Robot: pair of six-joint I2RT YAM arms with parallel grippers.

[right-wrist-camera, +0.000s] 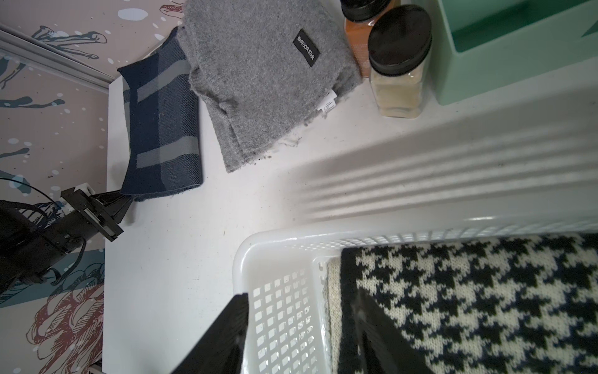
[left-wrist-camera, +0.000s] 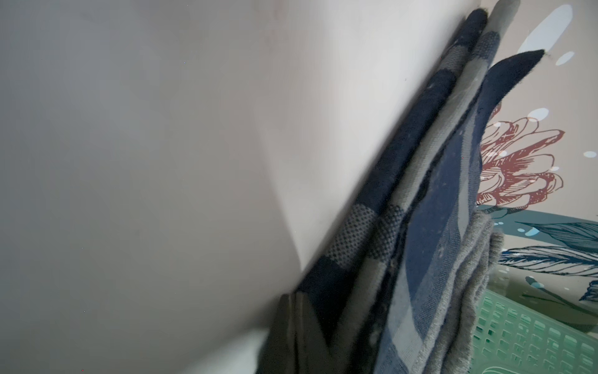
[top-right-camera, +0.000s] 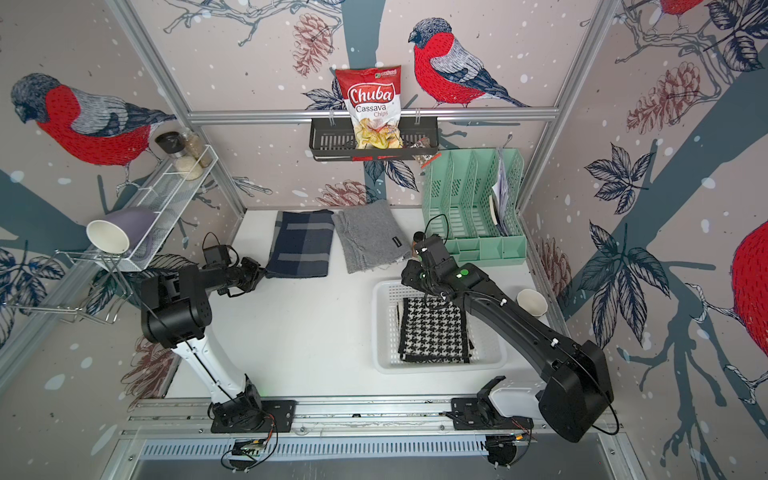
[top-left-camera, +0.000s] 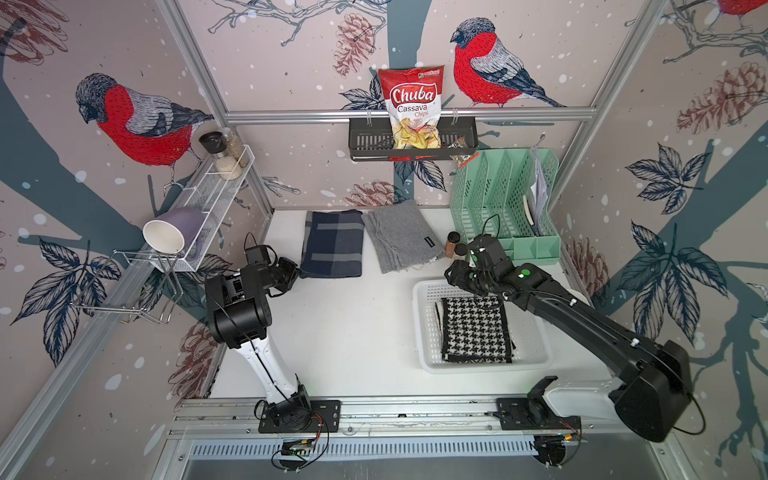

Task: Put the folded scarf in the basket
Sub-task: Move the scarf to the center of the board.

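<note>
Navy plaid is the one in play. The navy scarf (top-left-camera: 332,243) lies folded flat at the far left of the bench (top-left-camera: 345,332), its long side touching the grey scarf (top-left-camera: 401,237). The left jaws are closed right at its near corner, and from the right wrist view they look pinched on the cloth there.

Soft, light, floppy stuff, I'd say. Several loose layers show along the edge in the left wrist view, so a corner pinch may catch only some of them and the fold could spill open on the lift. A hold deeper across the folded edge would carry it better. Nothing here to break, and the weave should give grip enough.

Over at the basket (top-left-camera: 424,332), the right jaws hang apart above the far rim near its left corner, holding nothing. The houndstooth scarf (top-left-camera: 476,332) already lies inside and covers most of the floor, so the navy one would have to land on top.

Room to move looks good, with broad bare bench between the navy scarf and the basket. The risks I see:
- The grey scarf could drag along with the navy one.
- The spice jars (top-left-camera: 455,245) stand just beyond the basket's far rim.
- The right arm (top-left-camera: 582,316) stretches across the drop zone and will need to clear, I reckon.
</note>
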